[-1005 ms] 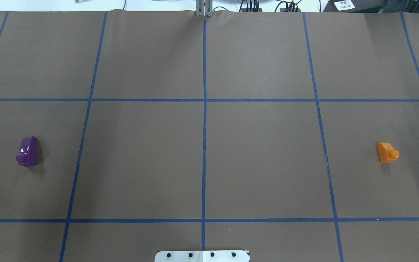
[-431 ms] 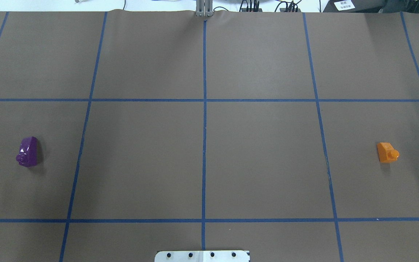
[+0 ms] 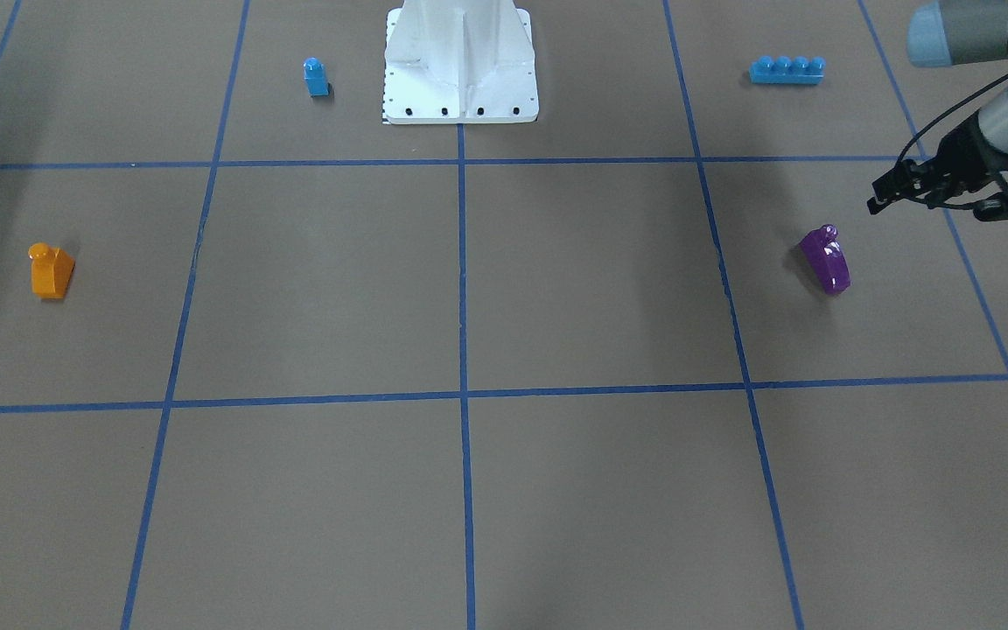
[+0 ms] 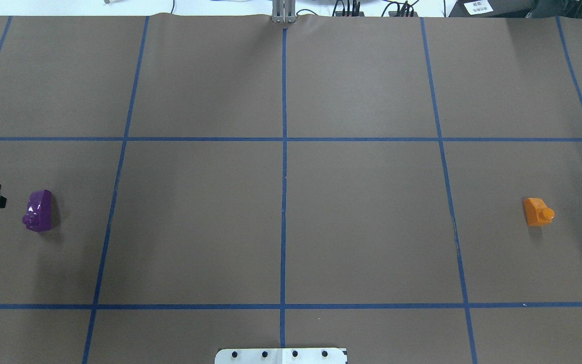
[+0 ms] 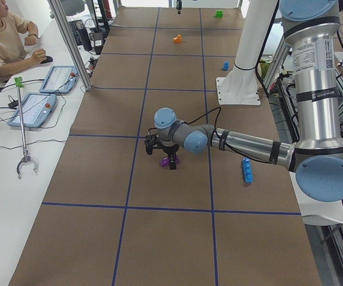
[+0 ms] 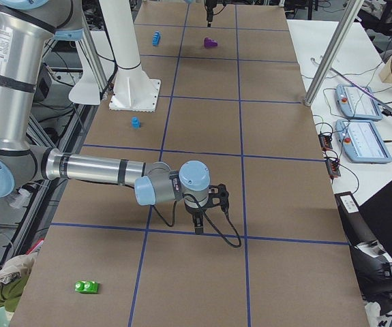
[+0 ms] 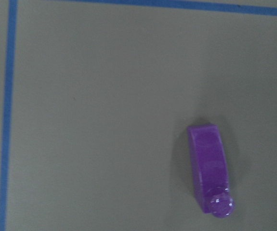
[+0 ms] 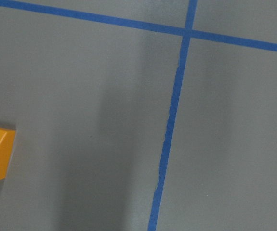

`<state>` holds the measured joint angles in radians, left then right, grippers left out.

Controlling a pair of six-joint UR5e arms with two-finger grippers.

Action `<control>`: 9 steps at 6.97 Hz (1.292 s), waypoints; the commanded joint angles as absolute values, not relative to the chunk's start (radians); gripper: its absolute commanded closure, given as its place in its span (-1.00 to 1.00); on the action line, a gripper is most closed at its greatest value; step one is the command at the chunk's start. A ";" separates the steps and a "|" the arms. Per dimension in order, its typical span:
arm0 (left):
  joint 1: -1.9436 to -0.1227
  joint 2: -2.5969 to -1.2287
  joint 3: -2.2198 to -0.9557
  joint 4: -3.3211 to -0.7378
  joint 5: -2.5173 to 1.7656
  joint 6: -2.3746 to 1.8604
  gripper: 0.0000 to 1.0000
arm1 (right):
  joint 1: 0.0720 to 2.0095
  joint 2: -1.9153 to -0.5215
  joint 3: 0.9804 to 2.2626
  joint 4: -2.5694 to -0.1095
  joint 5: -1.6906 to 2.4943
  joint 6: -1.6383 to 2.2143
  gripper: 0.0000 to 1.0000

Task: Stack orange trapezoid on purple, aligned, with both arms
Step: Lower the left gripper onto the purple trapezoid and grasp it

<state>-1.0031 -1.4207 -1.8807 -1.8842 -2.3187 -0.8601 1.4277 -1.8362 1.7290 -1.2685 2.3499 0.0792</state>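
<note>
Nothing is stacked yet: the orange trapezoid (image 3: 51, 271) and purple block (image 3: 826, 260) sit well apart on the table (image 4: 361, 227), untouched, the left gripper (image 3: 885, 197) near the purple block, the right gripper (image 6: 197, 225) hovering low, and both grippers are wide open.

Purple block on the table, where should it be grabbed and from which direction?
Grip the purple block across its narrow width, on the two long flat sides, coming straight down from above. It seems to sit upright with its stud at one end and the slope running lengthwise, so fingers closing on the slope or the stud would likely slip.
</note>
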 commanded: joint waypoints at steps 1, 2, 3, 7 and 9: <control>-0.846 -1.507 -1.811 -1.925 -2.234 -1.056 -0.99 | 1.427 -1.836 1.724 -1.269 2.350 0.078 -1.00; -0.841 -1.519 -1.780 -1.927 -2.226 -1.052 -0.98 | 1.427 -1.836 1.724 -1.269 2.350 0.080 -1.00; -0.841 -1.511 -1.778 -1.927 -2.206 -1.046 -0.98 | 1.427 -1.836 1.726 -1.269 2.352 0.080 -1.00; -0.839 -1.537 -1.710 -1.956 -2.207 -1.060 0.83 | 1.427 -1.835 1.726 -1.269 2.355 0.080 -1.00; -0.842 -1.543 -1.730 -1.953 -2.220 -1.051 1.00 | 1.427 -1.835 1.726 -1.269 2.355 0.080 -1.00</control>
<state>-0.8398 -1.5404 -1.7171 -1.9535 -2.2153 -1.0568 1.4266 -1.8348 1.7257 -1.2686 2.3546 0.0797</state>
